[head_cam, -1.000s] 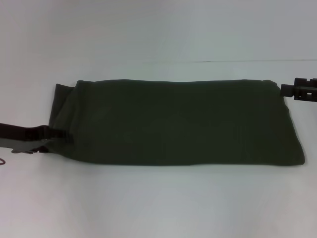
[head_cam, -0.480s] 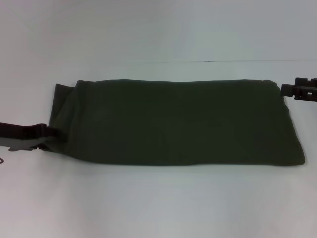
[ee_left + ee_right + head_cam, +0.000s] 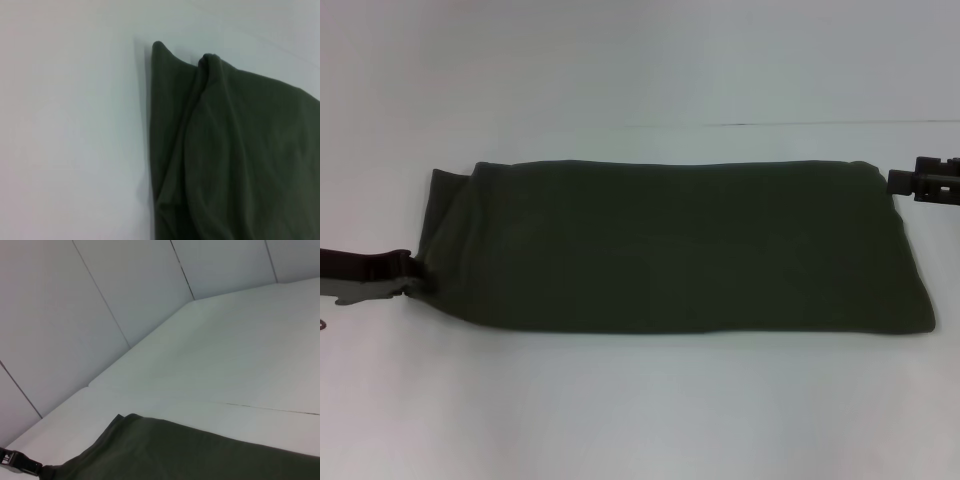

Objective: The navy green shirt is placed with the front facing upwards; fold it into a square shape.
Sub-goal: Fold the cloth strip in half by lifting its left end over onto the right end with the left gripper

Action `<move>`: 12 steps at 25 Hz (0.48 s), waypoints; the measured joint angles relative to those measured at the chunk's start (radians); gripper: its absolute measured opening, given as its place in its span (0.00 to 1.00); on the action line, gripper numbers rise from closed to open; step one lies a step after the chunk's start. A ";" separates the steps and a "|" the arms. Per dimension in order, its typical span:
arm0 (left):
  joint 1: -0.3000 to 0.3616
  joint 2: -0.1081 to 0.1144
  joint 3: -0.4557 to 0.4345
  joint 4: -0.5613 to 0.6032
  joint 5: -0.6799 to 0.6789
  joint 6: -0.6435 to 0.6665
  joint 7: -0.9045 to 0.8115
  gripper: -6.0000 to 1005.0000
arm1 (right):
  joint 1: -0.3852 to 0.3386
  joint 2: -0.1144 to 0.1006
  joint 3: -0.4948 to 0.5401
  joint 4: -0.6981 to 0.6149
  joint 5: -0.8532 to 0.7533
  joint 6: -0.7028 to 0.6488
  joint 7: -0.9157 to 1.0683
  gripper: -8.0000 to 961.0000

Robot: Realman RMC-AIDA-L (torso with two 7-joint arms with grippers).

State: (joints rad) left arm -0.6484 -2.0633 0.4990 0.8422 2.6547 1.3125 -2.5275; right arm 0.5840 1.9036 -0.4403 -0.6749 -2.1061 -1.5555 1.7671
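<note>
On the white table (image 3: 640, 410), mid-surface: the shirt (image 3: 680, 250), folded into one long dark-green band running side to side, plain fabric up, no lettering showing. Near edge fairly straight; far edge parallel to a thin seam in the table just beyond it. At the shirt's left end, a narrower under-layer sticks out past the top fold, with soft creases running along it in the left wrist view (image 3: 200, 150).

Left gripper (image 3: 408, 275) low at the shirt's left end, near corner, fingertips touching the cloth edge; whether pinching or merely against it, cannot tell.

Right gripper (image 3: 898, 181) at the shirt's right end, far corner, tip at the fabric edge; its fingers' state likewise cannot be made out.
</note>
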 joint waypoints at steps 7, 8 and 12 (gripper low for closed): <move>0.031 -0.006 -0.011 0.023 -0.025 0.009 0.001 0.14 | -0.001 0.008 0.000 0.003 0.000 0.004 0.000 0.94; 0.038 -0.009 -0.011 0.031 -0.034 0.010 0.002 0.11 | -0.001 0.010 0.000 0.005 0.000 0.005 0.000 0.94; 0.087 -0.020 -0.011 0.072 -0.094 0.027 0.014 0.04 | -0.004 0.019 0.003 0.013 0.013 0.010 -0.007 0.94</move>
State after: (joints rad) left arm -0.5616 -2.0831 0.4878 0.9144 2.5609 1.3391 -2.5133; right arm 0.5805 1.9222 -0.4374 -0.6620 -2.0929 -1.5452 1.7599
